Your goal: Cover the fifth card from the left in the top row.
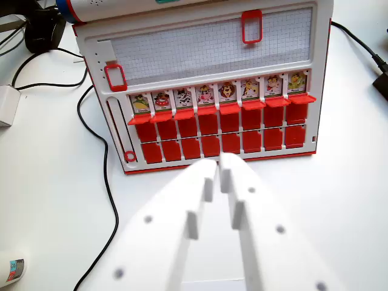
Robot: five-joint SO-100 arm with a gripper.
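A white and red game board (206, 45) stands on the white table, facing the camera. Its top row shows several animal picture cards, each with a red flap folded down below it. The fifth card from the left (227, 91) shows a lion-like face and is uncovered. Two rows below hold red tiles with no pictures showing. My white gripper (219, 168) fills the lower middle of the wrist view. Its fingers are pressed nearly together, with nothing between them. Its tips sit just in front of the board's bottom edge, roughly below the fourth and fifth cards.
Two red slider frames (251, 27) (115, 77) sit on the board's gridded panel. A black cable (103, 163) runs along the table left of the board, and another cable (364, 45) lies at the right. A white box (7, 104) is at the left edge.
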